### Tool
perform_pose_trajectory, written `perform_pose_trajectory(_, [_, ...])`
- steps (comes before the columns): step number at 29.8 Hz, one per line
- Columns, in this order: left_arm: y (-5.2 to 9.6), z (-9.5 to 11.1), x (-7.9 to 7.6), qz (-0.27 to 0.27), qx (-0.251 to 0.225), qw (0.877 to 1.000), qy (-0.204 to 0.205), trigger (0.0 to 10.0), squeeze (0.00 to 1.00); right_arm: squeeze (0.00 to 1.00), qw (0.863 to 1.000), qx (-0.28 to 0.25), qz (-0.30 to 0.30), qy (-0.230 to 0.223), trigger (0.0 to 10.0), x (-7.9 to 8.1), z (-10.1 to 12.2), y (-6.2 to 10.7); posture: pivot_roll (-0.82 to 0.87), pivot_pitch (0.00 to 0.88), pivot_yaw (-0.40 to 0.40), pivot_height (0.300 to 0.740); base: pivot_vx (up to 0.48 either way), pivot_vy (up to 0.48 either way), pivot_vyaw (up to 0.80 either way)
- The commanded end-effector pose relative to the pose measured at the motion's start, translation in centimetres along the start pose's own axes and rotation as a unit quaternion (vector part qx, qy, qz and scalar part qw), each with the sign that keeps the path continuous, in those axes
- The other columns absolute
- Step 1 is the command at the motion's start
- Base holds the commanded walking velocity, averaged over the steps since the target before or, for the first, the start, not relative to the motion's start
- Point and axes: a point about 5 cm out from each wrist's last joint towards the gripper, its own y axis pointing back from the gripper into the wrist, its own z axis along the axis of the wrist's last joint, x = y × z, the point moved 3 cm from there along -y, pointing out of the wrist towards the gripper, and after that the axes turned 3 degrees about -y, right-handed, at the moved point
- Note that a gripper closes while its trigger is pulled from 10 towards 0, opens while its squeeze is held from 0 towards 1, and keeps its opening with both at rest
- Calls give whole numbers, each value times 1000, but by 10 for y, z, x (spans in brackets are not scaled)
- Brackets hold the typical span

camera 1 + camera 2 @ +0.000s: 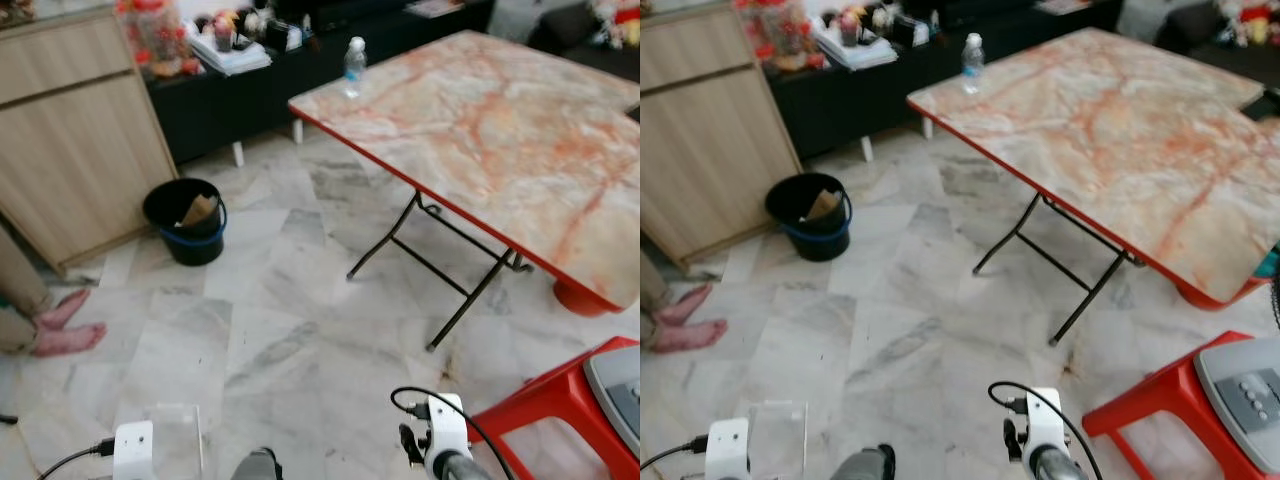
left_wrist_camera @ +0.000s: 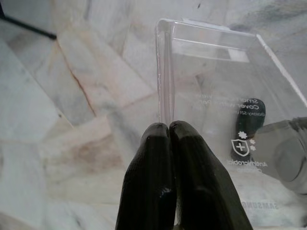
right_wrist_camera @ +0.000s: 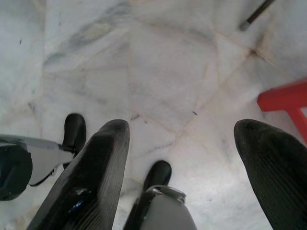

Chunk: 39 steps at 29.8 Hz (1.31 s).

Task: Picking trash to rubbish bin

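Here the left gripper [image 2: 169,132] has its 2 black fingers pinched tight on the edge of a clear plastic package [image 2: 230,115], a transparent box with printed lettering, held low above the marble floor [image 1: 270,330]. The right gripper [image 3: 182,139] hangs over the floor with its fingers spread wide and nothing between them. The black rubbish bin [image 1: 186,220] stands well ahead on the robot's left, beside a wooden cabinet [image 1: 70,130], with a piece of brown cardboard inside. A folding table [image 1: 500,140] carries 1 water bottle [image 1: 354,67] near its far corner. A red stool [image 1: 560,410] sits at the right, and a person's bare feet [image 1: 65,325] rest at the left edge.
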Motion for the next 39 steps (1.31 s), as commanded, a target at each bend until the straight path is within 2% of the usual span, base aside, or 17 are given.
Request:
perform_pose_trajectory(1, [3,-10,-1,-1,18,1000,17,10000,0,0,1000,17,-5,6,10000,-2,-9,1,110,130,-40,740,0,0,800])
perform_pose_trajectory(11, [4,-15,-2,1,25,1000,18,10000,0,0,1000,8,0,-2,10000,3,1,-1,109,149,-46,740,0,0,800])
perform_pose_trajectory(26, [6,-23,-5,-3,41,999,6,10000,0,0,1000,16,-4,-12,10000,0,-6,0,111,166,-50,740,0,0,766])
perform_pose_trajectory(31, [6,-23,-8,-8,42,999,-4,10000,0,0,999,16,2,-34,10000,1,-6,0,114,164,-47,740,0,0,91])
perform_pose_trajectory(39, [6,-24,-6,-4,47,999,-9,10000,0,0,999,13,2,-40,10000,1,-4,0,115,160,-44,740,151,0,0])
